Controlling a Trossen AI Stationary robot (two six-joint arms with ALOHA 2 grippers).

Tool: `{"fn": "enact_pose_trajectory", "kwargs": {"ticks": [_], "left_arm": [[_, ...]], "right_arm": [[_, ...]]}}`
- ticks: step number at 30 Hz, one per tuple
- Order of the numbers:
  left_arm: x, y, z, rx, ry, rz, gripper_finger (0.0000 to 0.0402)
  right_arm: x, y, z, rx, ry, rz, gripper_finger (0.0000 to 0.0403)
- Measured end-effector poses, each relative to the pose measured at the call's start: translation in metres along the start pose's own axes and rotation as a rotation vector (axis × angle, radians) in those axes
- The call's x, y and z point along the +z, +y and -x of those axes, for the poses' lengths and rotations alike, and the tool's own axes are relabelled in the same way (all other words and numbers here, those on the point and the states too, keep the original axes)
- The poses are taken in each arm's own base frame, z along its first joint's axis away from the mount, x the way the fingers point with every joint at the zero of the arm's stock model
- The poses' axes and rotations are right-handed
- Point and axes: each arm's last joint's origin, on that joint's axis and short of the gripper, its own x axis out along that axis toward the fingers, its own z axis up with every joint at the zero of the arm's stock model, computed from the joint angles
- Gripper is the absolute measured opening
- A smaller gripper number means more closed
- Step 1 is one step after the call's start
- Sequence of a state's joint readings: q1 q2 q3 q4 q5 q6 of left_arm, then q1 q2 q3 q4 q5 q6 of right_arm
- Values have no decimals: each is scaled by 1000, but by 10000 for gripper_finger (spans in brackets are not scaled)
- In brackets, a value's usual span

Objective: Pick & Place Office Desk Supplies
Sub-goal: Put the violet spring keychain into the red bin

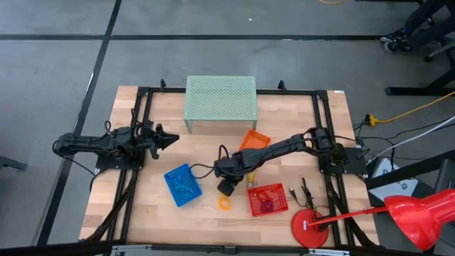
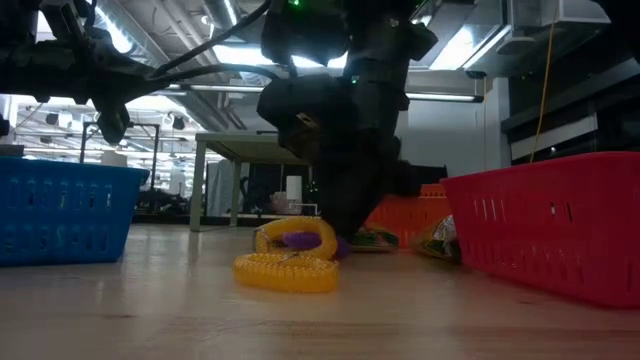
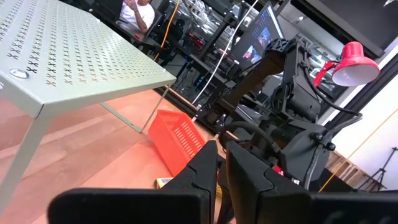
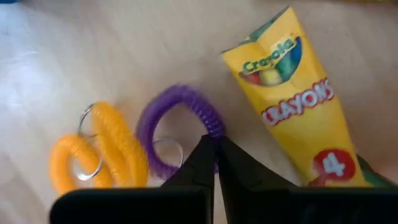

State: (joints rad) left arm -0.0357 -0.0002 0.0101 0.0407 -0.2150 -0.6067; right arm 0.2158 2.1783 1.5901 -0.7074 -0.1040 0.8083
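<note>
**Right hand shut on purple coil; left hand idle**

Right hand (image 4: 213, 163): down at the desk (image 1: 142, 206) between the blue basket (image 1: 182, 185) and the red basket (image 1: 268, 199). Fingers pressed together, tips pinching the strand of the purple coil (image 4: 177, 121). In the low view the hand (image 2: 335, 235) reaches the desk surface with the coil (image 2: 300, 240) at its tip.

Purple coil: lies flat on the wood, a metal ring inside its loop. The far arc of the loop extends ahead of the fingertips.

Orange coil (image 4: 102, 155): just beside the purple one, to one side of the right hand, with its own metal ring. Not gripped. Whether the two coils touch is unclear. In the low view it sits (image 2: 287, 268) in front of the hand; from above it shows (image 1: 225, 203) just below the hand.

Crayon box (image 4: 295, 106): yellow, flat on the desk on the other side of the hand from the orange coil, close to the purple loop, not touching the fingers.

Orange basket (image 1: 254, 139): behind the right arm, tilted.

Left hand (image 1: 167, 138): nearly closed, nothing between the fingers, held above the desk near the green stand (image 1: 220, 99), well apart from the coils.
</note>
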Motion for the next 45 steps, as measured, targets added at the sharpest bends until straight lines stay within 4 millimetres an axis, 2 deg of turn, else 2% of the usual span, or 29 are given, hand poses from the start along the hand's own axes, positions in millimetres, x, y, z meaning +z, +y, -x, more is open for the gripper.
{"fn": "enact_pose_trajectory", "kwargs": {"ticks": [6, 14, 19, 21, 26, 30, 33, 35, 39, 42, 45], "left_arm": [[0, 0, 0, 0, 0, 0, 31], [0, 0, 0, 0, 0, 0, 31], [0, 0, 0, 0, 0, 0, 31], [0, 0, 0, 0, -1, 0, 31], [0, 0, 0, 0, 0, 0, 31], [0, 0, 0, 0, -1, 0, 31], [0, 0, 0, 0, -1, 0, 31], [0, 0, 0, 0, -1, 0, 31], [0, 0, 0, 0, -1, 0, 31], [0, 0, 0, 0, 0, 0, 31], [0, 0, 0, 0, 0, 0, 31]], "right_arm": [[0, 4, 20, 41, -21, 2, 3], [-1, 1, 43, 8, -59, -21, 1], [-10, -1, 67, -24, -42, -19, 1], [-15, 0, 82, -14, -48, -12, 1], [-38, 8, 137, 62, -111, 9, 1], [-68, 12, 178, 101, -145, -2, 1], [-94, 12, 199, 83, -135, -41, 1], [-112, 12, 204, 44, -92, -62, 1], [-140, 18, 199, -10, 3, -59, 1], [-153, 20, 182, -31, 25, -89, 1], [-164, 11, 155, -92, 46, -139, 1]]}}
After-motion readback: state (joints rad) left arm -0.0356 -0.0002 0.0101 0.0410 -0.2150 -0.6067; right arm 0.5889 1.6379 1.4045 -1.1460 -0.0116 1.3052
